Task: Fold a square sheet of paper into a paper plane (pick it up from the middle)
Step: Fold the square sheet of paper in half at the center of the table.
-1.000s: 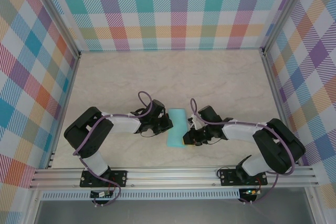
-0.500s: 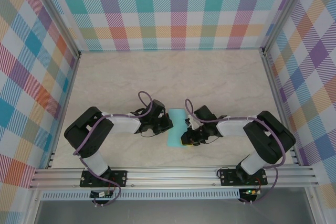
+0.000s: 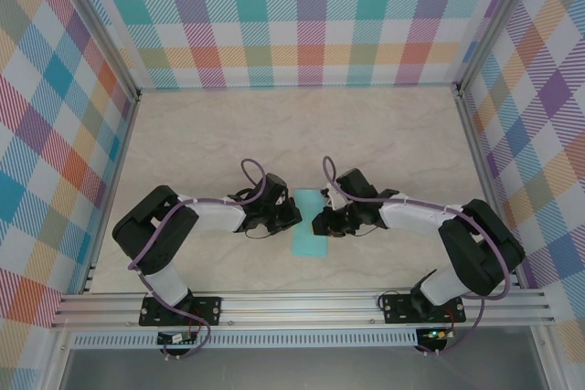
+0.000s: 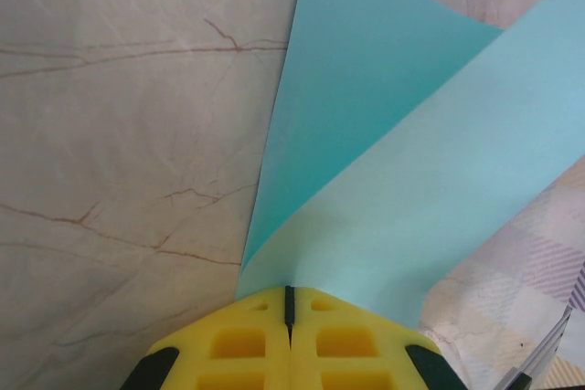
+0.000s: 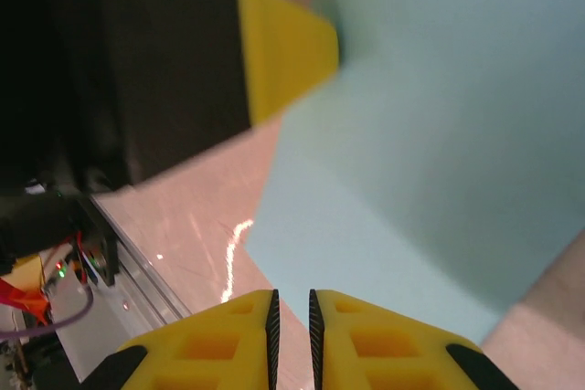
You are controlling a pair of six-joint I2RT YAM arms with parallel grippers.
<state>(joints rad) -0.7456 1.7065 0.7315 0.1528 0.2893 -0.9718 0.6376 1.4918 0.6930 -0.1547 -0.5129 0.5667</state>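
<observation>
The square sheet of paper [image 3: 308,242] lies as a narrow light-teal strip between the two arms at mid-table. My left gripper [image 3: 292,216] is at its left edge, shut on the paper's near edge [image 4: 289,289]. In the left wrist view the paper [image 4: 411,162] is doubled over, its upper layer rising away from the lower one. My right gripper [image 3: 318,222] hovers low over the strip's right side. Its jaws [image 5: 292,294] are almost together with a thin slit and nothing between them, the paper [image 5: 439,134] just ahead. The left gripper's yellow fingers [image 5: 283,47] show beyond it.
The marble-patterned table [image 3: 302,134] stretches open behind the arms. An aluminium rail [image 3: 302,303] runs along the near edge, and plaid walls [image 3: 311,15] close in the back and both sides.
My right gripper has moved from the strip's lower right corner up to its middle, closer to the left gripper. The left gripper has stayed put on the paper.
</observation>
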